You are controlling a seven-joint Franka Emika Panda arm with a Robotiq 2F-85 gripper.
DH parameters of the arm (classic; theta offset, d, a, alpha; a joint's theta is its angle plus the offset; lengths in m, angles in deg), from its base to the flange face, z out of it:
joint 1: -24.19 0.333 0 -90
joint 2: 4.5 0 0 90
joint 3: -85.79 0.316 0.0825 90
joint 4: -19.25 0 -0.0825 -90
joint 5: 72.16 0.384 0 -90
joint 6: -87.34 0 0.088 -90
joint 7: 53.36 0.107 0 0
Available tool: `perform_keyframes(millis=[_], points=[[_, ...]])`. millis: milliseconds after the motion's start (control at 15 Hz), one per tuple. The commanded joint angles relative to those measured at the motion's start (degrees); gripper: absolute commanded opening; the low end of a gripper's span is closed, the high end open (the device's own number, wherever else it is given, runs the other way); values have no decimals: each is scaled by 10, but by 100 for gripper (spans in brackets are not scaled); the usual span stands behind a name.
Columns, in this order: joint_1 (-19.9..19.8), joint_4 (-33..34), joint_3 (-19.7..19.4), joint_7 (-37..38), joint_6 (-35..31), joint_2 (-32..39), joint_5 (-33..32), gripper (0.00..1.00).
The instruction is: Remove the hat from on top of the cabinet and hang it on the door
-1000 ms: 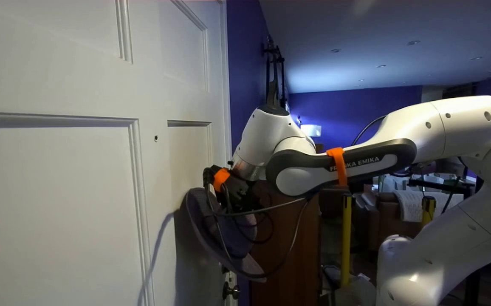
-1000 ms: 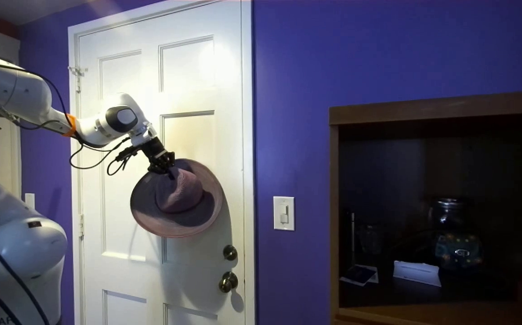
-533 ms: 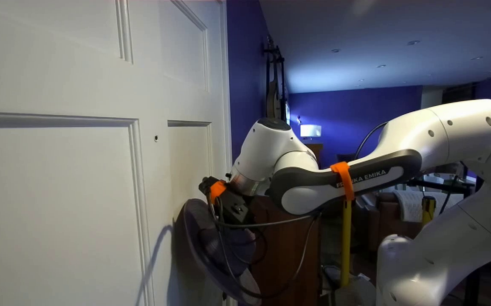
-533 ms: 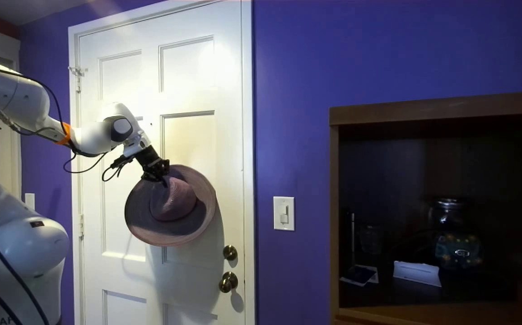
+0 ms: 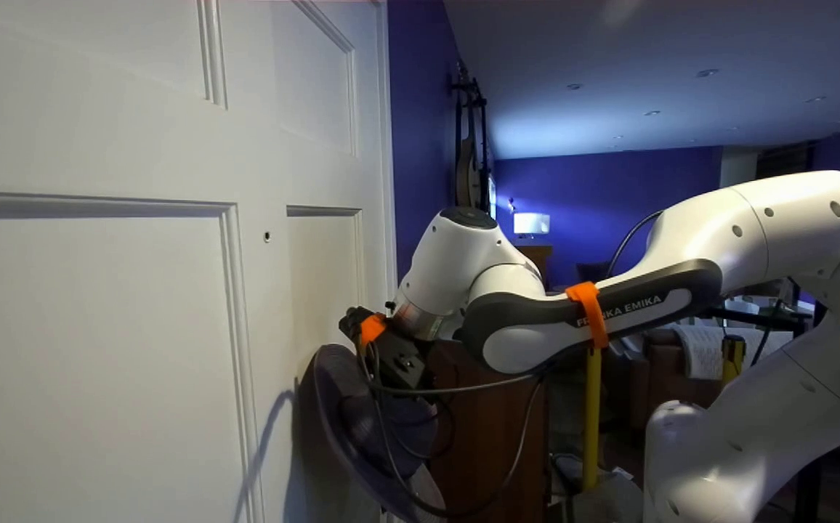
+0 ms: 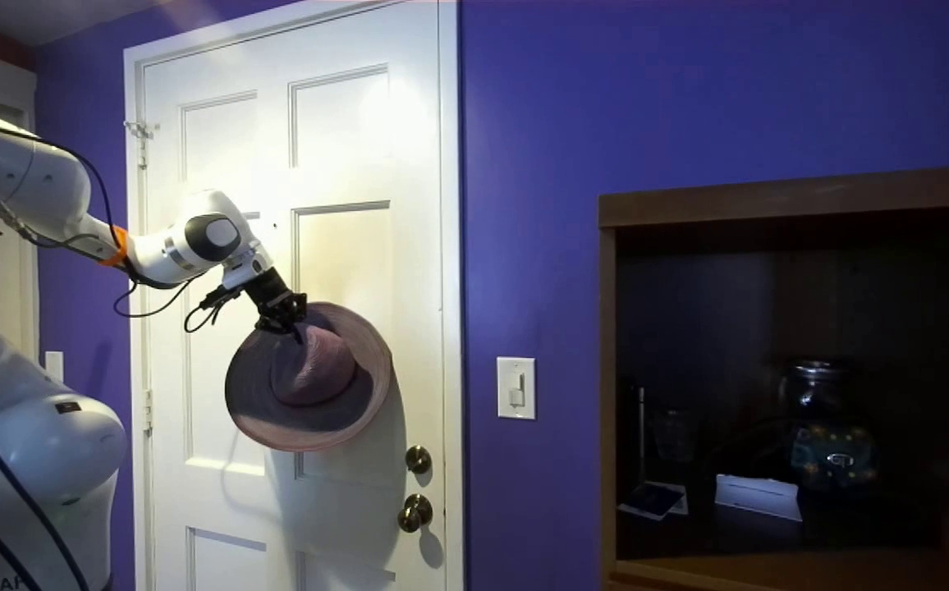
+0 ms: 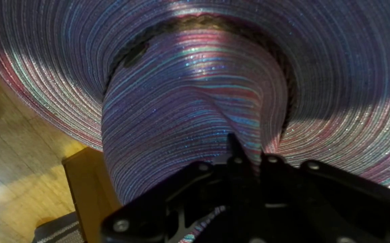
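Observation:
The hat (image 6: 323,365), wide-brimmed and striped purple-pink, hangs tilted in front of the white panelled door (image 6: 417,246). My gripper (image 7: 247,145) is shut on a pinched fold of the crown, and striped fabric shows between the fingers (image 7: 235,148). In an exterior view the upper brim of the hat (image 5: 333,407) comes close to the door (image 5: 115,327); whether they touch I cannot tell. The hat's back is hidden. To the right of the door stands the brown cabinet (image 6: 770,201); nothing of its upper surface shows.
Below the hat, brass knobs (image 6: 415,513) stick out from the door. A small dark spot (image 5: 267,237) marks the door above the hat. Loose cables (image 5: 463,388) droop from my wrist across the hat. A light switch (image 6: 515,387) sits on the purple wall.
The gripper and hat have moved down along the door, and slightly left in an exterior view. Most of that came in the first half second; the grip on the crown stays the same.

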Motion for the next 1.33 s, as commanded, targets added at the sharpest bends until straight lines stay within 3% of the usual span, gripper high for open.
perform_keyframes(millis=[0,267,867,933,1267], points=[[6,-4,11,32,-17,11,6,1],[20,-6,24,80,-40,21,17,1],[23,-14,91,257,-115,65,3,1],[32,-13,73,227,-82,55,-8,4],[33,-13,80,249,-92,66,-8,4]])
